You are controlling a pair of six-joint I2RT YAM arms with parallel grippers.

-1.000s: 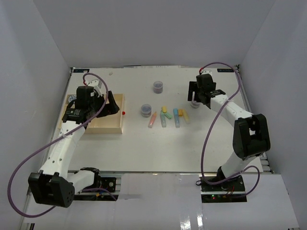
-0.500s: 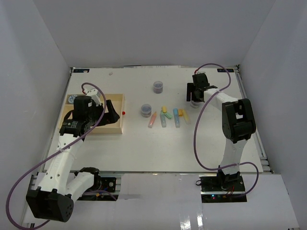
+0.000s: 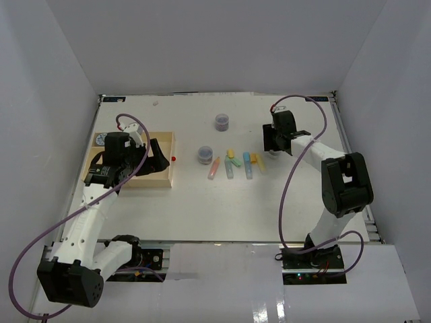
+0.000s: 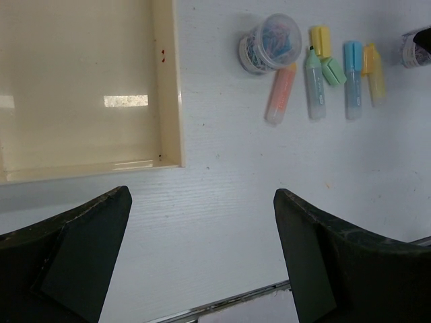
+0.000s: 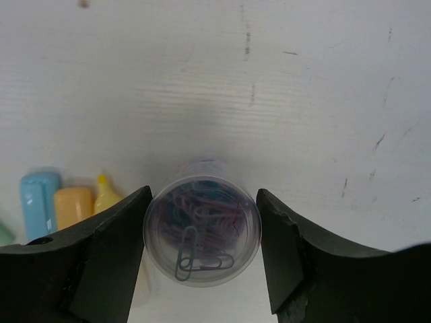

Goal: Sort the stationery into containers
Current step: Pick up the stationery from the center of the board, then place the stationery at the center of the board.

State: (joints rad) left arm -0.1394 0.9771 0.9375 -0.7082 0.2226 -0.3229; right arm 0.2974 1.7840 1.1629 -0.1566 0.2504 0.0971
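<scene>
The tray (image 4: 176, 81) is taken as the container, and little of the sorting is judged done. No stationery is seen in the part of it shown by the left wrist view. Only a small round blue-white thing (image 3: 101, 138) is made out at its far left corner, too small to be named with certainty. The left gripper (image 4: 201, 192) is held over the tray's right side, its jaws wide apart with nothing between them. Everything else is found to the right of the tray. A jar of paper clips (image 4: 271, 42) is placed near the tray's right wall, with a row of pastel sticks (image 4: 314, 91) just beyond it and a second jar (image 3: 221, 122) farther back. Farthest from the tray, a third jar (image 5: 202, 232) is enclosed by the right gripper (image 5: 202, 195). Its jaws are seen set against both sides of this jar, which appears to be already leaving the table. The moving of all three jars and every stick into the tray is judged to be left.
</scene>
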